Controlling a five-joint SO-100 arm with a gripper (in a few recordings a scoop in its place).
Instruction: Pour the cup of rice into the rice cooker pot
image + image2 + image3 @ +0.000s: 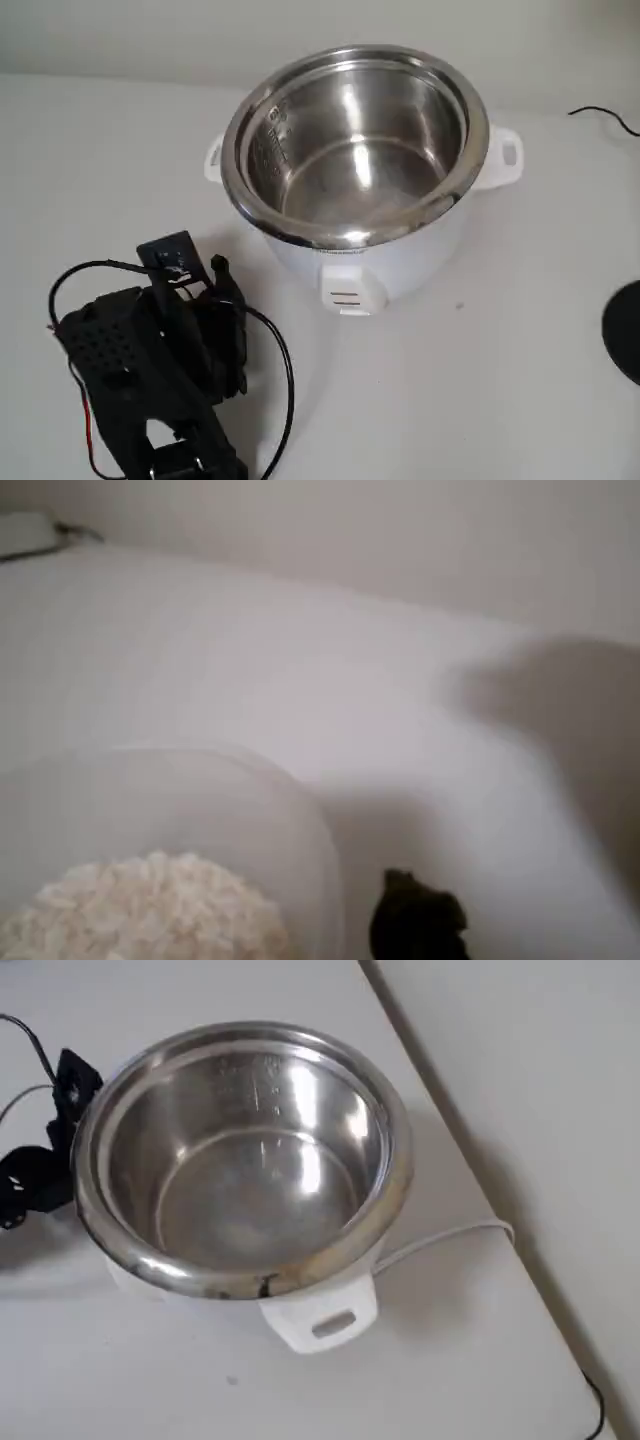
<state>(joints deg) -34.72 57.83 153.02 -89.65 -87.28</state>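
No brand or readable writing shows; only faint level marks line the inner wall of the rice cooker pot [355, 140], too small to read. The pot stands upright, mouth up and bare inside, in its white cooker body [400, 265] on the white surface [500, 380]. The black tool [215, 300] sits to the pot's left in the fixed view; whether it is spread or pinching cannot be told. In the wrist view the cup [250, 790] stands upright, holding heaped rice [150, 905], one dark fingertip [415, 920] just beside it.

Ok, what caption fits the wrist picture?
Cup heaped with rice, seen close up beside a dark claw tip on the white table.
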